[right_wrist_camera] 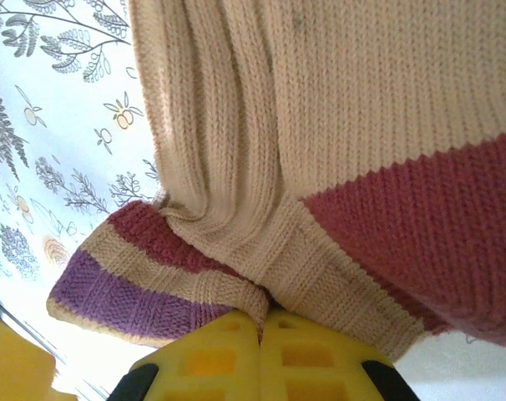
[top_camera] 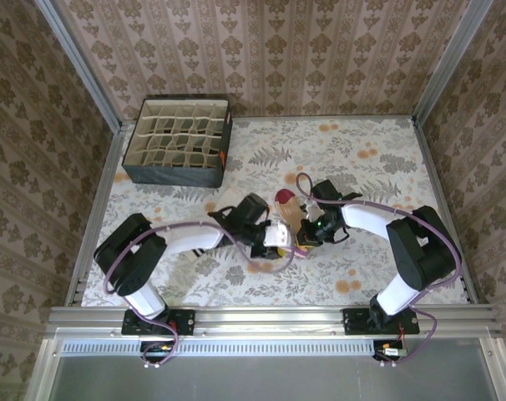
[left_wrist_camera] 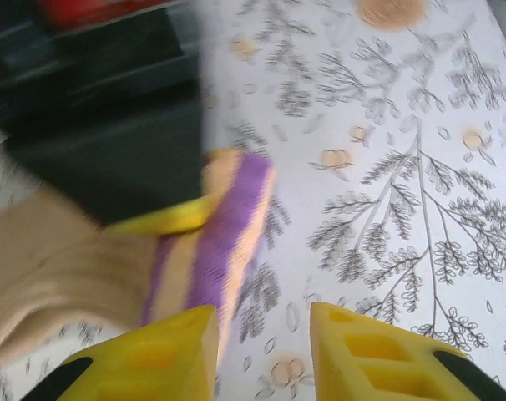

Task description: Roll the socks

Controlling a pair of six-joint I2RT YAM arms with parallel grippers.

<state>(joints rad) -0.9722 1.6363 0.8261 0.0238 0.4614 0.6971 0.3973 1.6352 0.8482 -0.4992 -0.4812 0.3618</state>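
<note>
A tan sock (top_camera: pixel 290 210) with a maroon toe lies mid-table between my two arms. Close up, its knit body (right_wrist_camera: pixel 336 100) hangs over a cuff (right_wrist_camera: pixel 128 288) striped maroon and purple. My right gripper (right_wrist_camera: pixel 261 324) is shut on a fold of that cuff; from above it sits at the sock's near edge (top_camera: pixel 306 235). My left gripper (left_wrist_camera: pixel 261 322) is open just right of the striped cuff (left_wrist_camera: pixel 224 242), with bare tablecloth between its fingers; from above it sits beside the sock (top_camera: pixel 278 241). A cream sock (top_camera: pixel 227 199) peeks out behind the left arm.
A dark fabric organiser box (top_camera: pixel 179 140) with several small compartments stands at the back left. The floral tablecloth (top_camera: pixel 378 159) is open to the right and rear. Metal rails (top_camera: pixel 270 317) edge the table's near side, and patterned walls close it in.
</note>
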